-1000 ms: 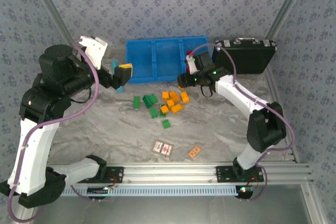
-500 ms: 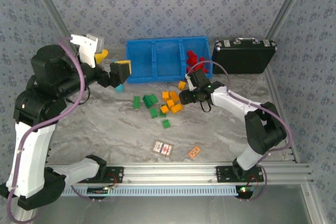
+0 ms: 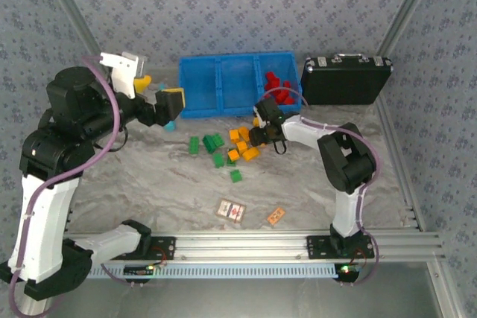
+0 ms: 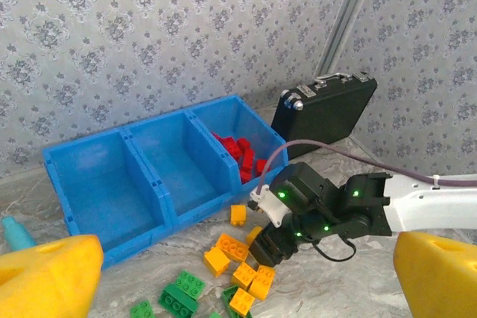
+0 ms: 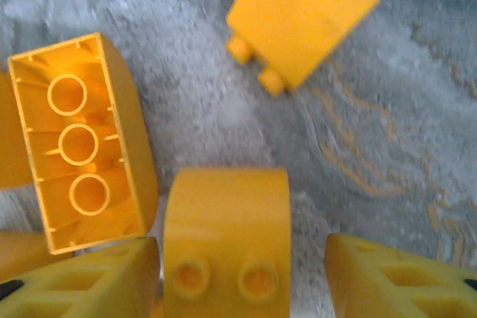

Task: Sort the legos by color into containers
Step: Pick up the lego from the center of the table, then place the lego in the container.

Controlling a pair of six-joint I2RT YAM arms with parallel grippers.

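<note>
Pick step: your right end effector [image 5: 242, 258] straddles an orange-yellow brick [image 5: 227, 214], jaws not yet clamped (left end effector [image 3: 174, 102] spread wide). Clamp, then carry it to the blue tray [image 3: 216, 112].

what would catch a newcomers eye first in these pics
The long bright blue plastic tray at the far edge of the grey marbled table stands out, with red plastic bricks heaped in its right compartment. In front of it lies a loose scatter of orange-yellow plastic bricks and green plastic bricks, with the right hand down among the orange-yellow ones.
</note>
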